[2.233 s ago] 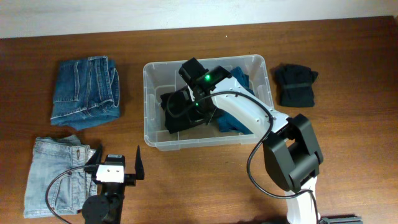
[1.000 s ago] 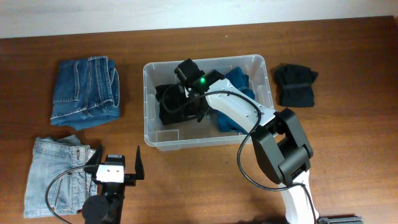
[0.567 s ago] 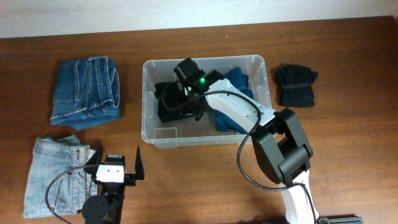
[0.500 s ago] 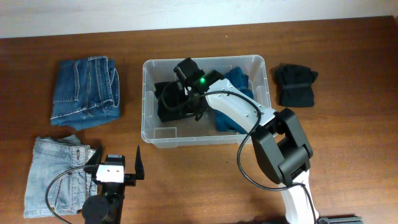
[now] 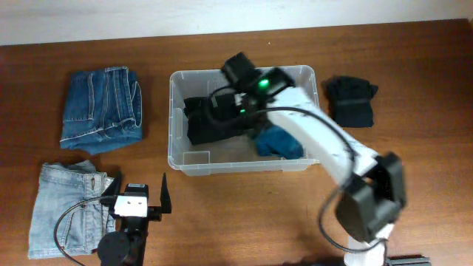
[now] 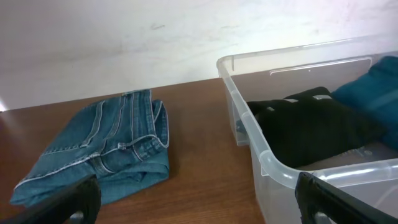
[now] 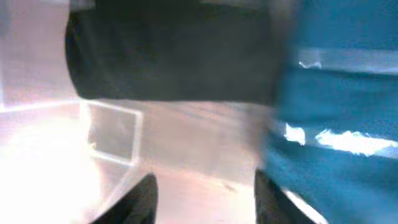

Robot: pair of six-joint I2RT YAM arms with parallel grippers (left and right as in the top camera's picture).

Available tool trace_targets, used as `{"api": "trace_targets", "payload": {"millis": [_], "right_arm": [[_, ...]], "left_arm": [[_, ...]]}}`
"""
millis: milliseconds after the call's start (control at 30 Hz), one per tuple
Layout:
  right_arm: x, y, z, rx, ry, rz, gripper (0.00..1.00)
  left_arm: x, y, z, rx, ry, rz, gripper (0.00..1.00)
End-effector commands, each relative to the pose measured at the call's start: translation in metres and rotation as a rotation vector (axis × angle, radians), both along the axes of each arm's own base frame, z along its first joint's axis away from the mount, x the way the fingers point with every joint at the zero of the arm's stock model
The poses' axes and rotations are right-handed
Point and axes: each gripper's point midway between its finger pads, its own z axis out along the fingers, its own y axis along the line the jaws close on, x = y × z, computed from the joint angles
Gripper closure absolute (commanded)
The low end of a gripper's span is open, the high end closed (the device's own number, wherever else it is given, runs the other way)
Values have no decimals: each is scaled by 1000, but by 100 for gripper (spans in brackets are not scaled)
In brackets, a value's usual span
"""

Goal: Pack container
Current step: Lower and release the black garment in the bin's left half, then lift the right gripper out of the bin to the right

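While the container (image 5: 244,167) sits in the middle of the counter (image 5: 414,170) with a black garment (image 5: 203,122) and a teal garment (image 5: 279,140) side by side inside it, the right pincer (image 7: 208,199) hangs just above them, fingers apart and gripping nothing. Near the front edge, the left pincer (image 6: 196,190) stands spread wide and empty, beside folded light jeans (image 5: 66,207).

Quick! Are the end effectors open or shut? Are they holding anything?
Left end effector: open, holding nothing.
Right end effector: open, holding nothing, inside the container.
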Motion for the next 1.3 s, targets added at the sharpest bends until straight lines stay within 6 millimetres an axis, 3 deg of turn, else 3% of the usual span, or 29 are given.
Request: {"api": "trace_targets", "payload": {"millis": [0,200,333,433,500,600,800,1067,1267], "right_arm": [[7,-58,39,-77,-71,-61,43],[4,-132,47,-242,-48,-169,29],[0,-161,42,-278,6,-160,25],[2,-178,41,-275,21,-139,15],[4,-188,41,-272,21,-133,15],[6,-192,39,-218,30,-88,19],[7,-189,27,-152,63,-40,39],[8,-187,-1,-151,134,-31,41],[11,-186,-18,-156,171,-10,51]], "left_arm": [[0,-1,-1,15,-4,-7,1],[0,-1,-1,15,-4,-7,1],[0,-1,-1,15,-4,-7,1],[0,-1,-1,15,-4,-7,1],[0,-1,-1,15,-4,-7,1],[0,-1,-1,15,-4,-7,1],[0,-1,-1,15,-4,-7,1],[0,-1,-1,15,-4,-7,1],[0,-1,-1,15,-4,-7,1]]}}
